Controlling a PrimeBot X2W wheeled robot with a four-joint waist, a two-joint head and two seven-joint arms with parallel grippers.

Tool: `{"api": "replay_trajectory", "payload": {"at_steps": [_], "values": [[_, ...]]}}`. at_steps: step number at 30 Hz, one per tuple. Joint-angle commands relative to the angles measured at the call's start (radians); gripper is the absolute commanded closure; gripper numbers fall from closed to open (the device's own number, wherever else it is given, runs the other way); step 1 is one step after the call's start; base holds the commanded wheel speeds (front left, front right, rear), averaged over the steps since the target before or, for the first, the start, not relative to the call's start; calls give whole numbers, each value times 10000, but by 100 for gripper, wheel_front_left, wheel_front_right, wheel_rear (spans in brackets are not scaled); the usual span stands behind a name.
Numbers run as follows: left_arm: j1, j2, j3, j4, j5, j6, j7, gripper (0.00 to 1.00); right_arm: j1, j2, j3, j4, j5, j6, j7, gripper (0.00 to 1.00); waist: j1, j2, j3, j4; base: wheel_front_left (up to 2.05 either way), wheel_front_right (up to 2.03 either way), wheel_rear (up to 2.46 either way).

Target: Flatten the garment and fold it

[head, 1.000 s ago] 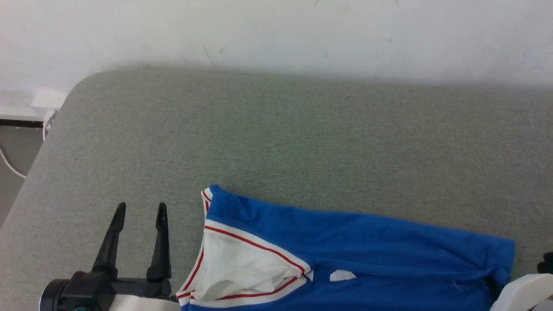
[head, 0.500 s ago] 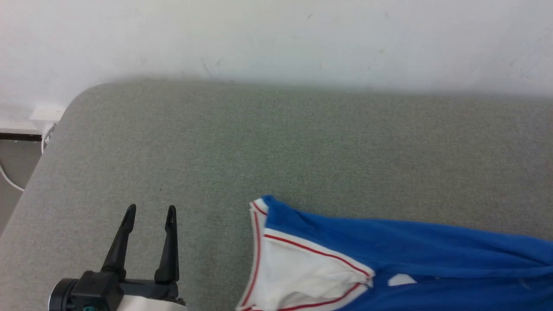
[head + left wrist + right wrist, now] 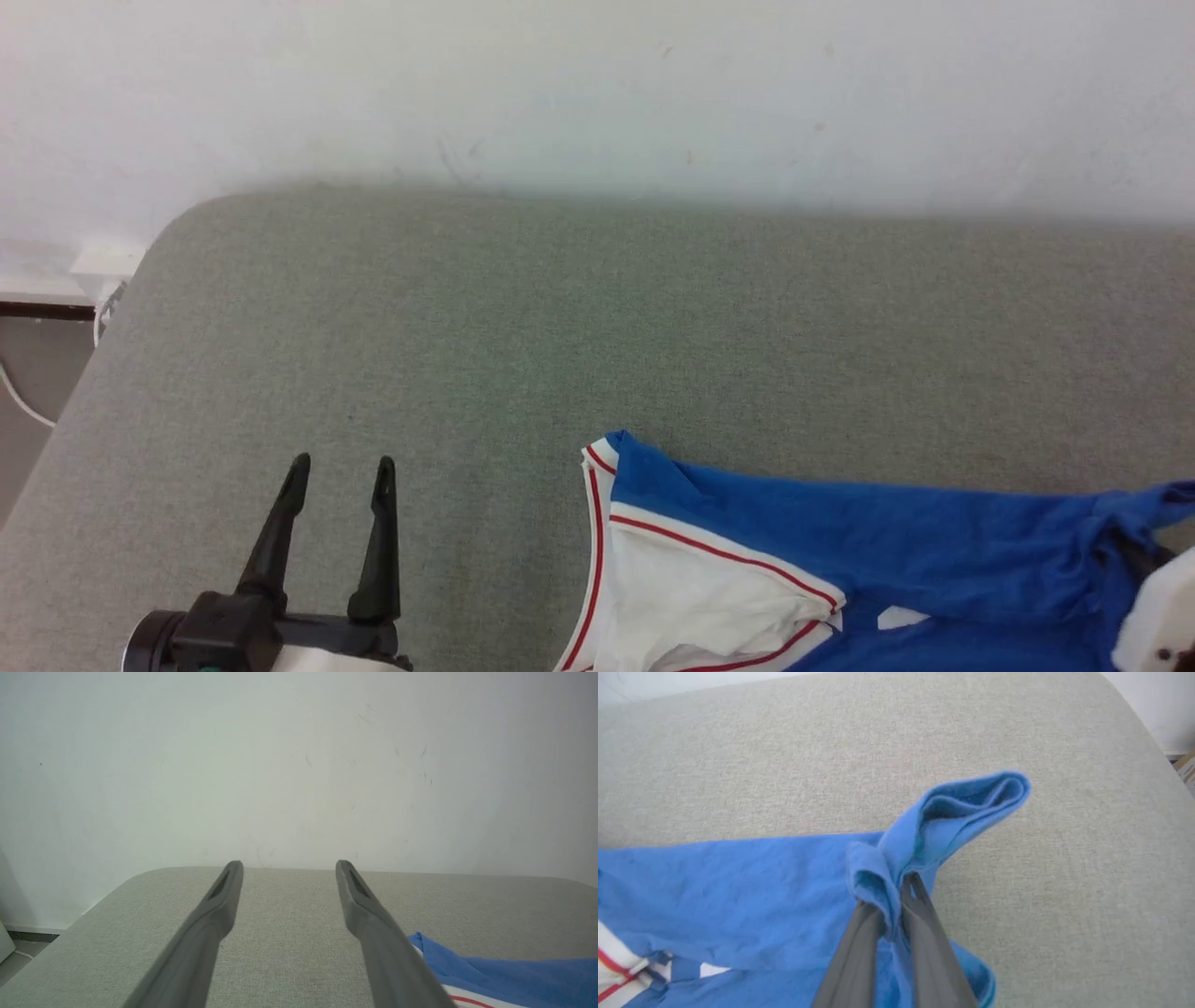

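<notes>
The garment [image 3: 887,532], royal blue with a white sleeve trimmed in red stripes, lies on the grey padded table [image 3: 560,308] at the lower right of the head view. My right gripper [image 3: 896,891] is shut on a bunched blue fold at the garment's [image 3: 738,891] right end, which rises off the table. Its pale wrist [image 3: 1156,607] shows at the right edge. My left gripper [image 3: 343,461] is open at the lower left, well left of the sleeve, with nothing between its fingers. In the left wrist view it [image 3: 289,864] points at the wall, the garment [image 3: 504,966] at its lower right.
A white wall [image 3: 597,84] runs along the table's far edge. The table's rounded left corner drops to the floor, where a white cable [image 3: 19,397] lies. A cardboard box corner [image 3: 1186,767] stands past the table's right edge. Bare grey surface spreads beyond the garment.
My right gripper has shut on the garment's right end and lifted it. The garment has slid to the right across the table. The head view has shifted slightly.
</notes>
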Motion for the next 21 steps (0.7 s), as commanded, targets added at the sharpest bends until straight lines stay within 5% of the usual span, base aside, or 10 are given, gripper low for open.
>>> {"api": "replay_trajectory", "payload": {"at_steps": [1,11,21], "values": [[123,-48,-42,40,3,-54,-47,0,216,64,235,-350,168,-9,206,100,0,0,-96,54,0,0,0],[259,-49,-118,73,7,-81,-47,0,850,481,2603,-2727,1652,-9,2098,100,0,0,-293,642,0,0,0],[180,-49,-202,156,24,-113,-47,0,7,1247,4652,-2150,2124,-9,1965,100,0,0,-159,1662,0,0,0]]}}
